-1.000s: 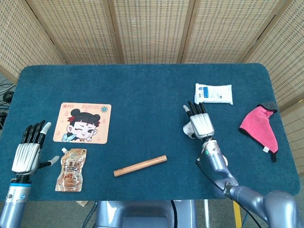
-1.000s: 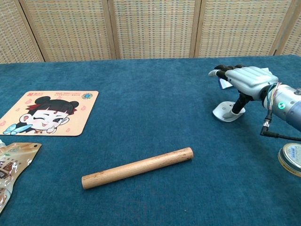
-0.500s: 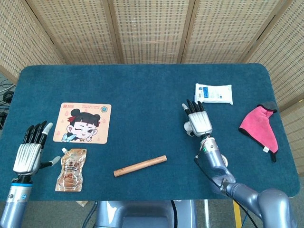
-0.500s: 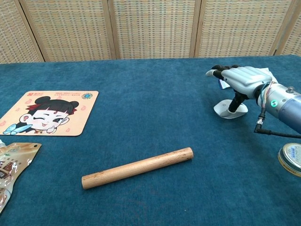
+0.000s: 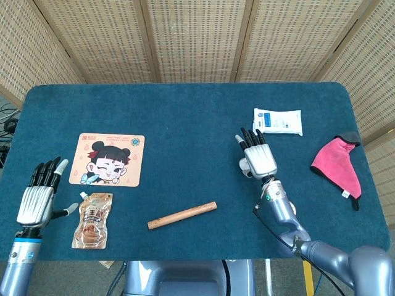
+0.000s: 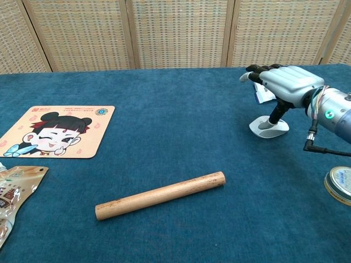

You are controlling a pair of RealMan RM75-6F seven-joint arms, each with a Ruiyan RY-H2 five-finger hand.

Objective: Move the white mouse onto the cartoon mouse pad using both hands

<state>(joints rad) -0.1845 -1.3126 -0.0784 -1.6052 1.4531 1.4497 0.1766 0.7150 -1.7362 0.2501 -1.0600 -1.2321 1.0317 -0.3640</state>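
Fingers apart and holding nothing, the left hand (image 5: 38, 200) hovers at the table's eight o'clock beside a snack pouch (image 5: 92, 220). Cartoon mouse pad (image 5: 107, 160) sits at nine, wooden rod (image 5: 182, 215) at six. Right hand (image 5: 258, 158) is spread over the white mouse (image 6: 269, 127) at three, thumb touching it.

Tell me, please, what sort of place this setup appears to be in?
Probably an indoor robot test station: a table covered in blue cloth, woven screens behind it, and unrelated items laid out, like a wooden stick and mouse pad.
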